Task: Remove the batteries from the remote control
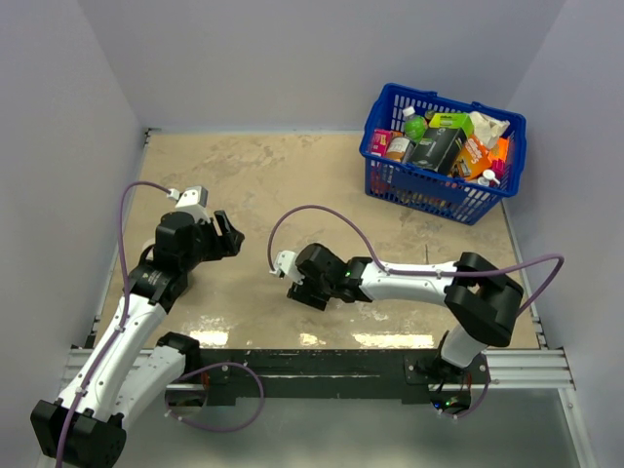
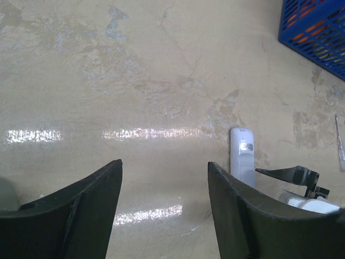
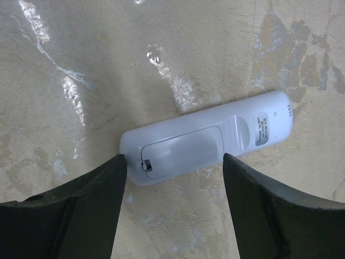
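Remote control (image 3: 205,140) lies back-up, flat on the table (image 1: 292,175), well in from every edge, directly under the right gripper (image 3: 173,157). Table is mottled beige stone-look, glossy, with glare strips toward the near edge; pale walls close it in on the left, back and right. One blue basket (image 1: 429,190) packed with groceries sits in the far-right corner, well apart from the remote. Two arms. Right gripper's jaws stand apart, fingers either side of the remote's cover end; can't tell if they touch it. Left gripper (image 1: 228,236) hangs left of centre, jaws apart, nothing between them. One remote, one battery cover (image 3: 183,151), seated flush.
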Robot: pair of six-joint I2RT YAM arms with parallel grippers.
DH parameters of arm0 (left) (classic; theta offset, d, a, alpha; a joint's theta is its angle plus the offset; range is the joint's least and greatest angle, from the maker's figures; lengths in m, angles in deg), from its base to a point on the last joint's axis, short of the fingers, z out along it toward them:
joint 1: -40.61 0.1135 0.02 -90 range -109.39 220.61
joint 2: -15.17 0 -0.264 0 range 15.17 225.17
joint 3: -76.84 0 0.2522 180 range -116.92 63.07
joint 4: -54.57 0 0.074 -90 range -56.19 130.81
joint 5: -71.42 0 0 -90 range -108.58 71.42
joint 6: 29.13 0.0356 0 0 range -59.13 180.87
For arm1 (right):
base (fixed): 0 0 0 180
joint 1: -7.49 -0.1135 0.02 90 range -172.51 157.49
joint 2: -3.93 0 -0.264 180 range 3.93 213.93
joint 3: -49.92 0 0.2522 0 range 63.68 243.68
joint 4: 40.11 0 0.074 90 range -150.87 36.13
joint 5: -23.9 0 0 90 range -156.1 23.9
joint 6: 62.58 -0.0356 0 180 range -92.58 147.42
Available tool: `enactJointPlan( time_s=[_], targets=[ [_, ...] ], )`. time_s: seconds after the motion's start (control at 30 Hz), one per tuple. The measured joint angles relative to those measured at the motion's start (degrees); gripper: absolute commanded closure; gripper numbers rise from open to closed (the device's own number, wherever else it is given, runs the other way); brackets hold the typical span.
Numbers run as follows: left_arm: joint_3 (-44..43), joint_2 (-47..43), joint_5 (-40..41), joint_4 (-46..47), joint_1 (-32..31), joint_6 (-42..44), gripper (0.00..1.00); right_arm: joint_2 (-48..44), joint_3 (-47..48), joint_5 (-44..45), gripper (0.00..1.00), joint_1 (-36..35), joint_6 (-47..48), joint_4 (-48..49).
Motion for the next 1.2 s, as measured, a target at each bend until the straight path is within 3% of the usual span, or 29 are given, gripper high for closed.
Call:
enactJointPlan(
  time_s=[1.2],
  targets=[
    [0.00, 0.07, 0.00, 0.00, 0.00, 0.00, 0.31, -0.74, 0.00, 1.84, 0.35, -0.28, 0.70, -0.20]
  ],
)
